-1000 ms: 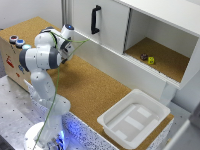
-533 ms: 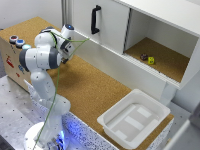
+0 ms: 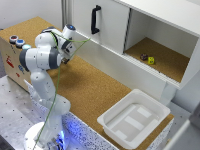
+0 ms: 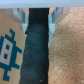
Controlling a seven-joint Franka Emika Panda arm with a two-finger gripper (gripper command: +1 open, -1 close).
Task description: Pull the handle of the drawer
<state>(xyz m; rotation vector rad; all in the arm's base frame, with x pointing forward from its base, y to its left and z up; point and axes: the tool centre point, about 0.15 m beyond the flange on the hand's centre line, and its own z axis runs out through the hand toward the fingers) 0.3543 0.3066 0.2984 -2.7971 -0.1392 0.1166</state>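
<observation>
claw [image 3: 75, 48] sitting upper left, fingers mostly closed, gripping something | handle [image 3: 94, 19] hanging black, upper centre | no legible writing showing

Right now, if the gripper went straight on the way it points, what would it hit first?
Probably the cork surface below; the dark strip in the wrist view is already held between the fingers. Depth there is unclear. The black handle is not on that line.
</observation>
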